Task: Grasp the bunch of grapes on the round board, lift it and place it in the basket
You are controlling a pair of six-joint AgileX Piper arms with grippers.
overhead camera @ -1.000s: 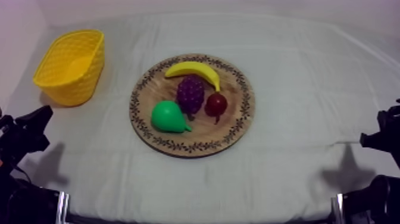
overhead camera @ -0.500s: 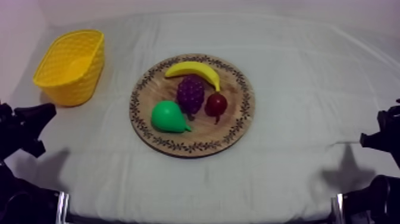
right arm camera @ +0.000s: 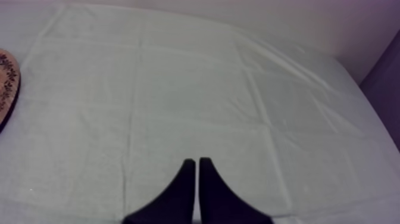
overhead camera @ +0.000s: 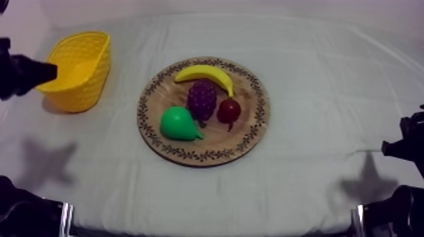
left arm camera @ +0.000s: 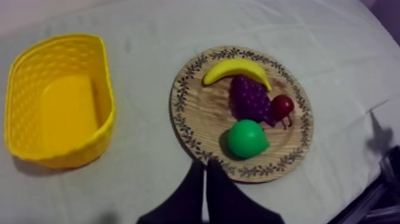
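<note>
**Grapes on the board, both claws clenched empty**

A purple bunch of toy grapes [overhead camera: 202, 99] lies mid-board on a round wooden board with a patterned rim [overhead camera: 255, 135], between a yellow toy banana [overhead camera: 205, 74], a green toy pear [overhead camera: 178, 123] and a small red fruit [overhead camera: 229, 110]. A yellow woven basket [overhead camera: 85, 94] stands well apart on the cloth-covered tabletop [overhead camera: 315, 75]. The left claw [left arm camera: 203, 165] hangs near the basket, fingers pressed together on nothing. The right claw [right arm camera: 194, 161] sits over bare cloth, likewise clenched empty.
</note>
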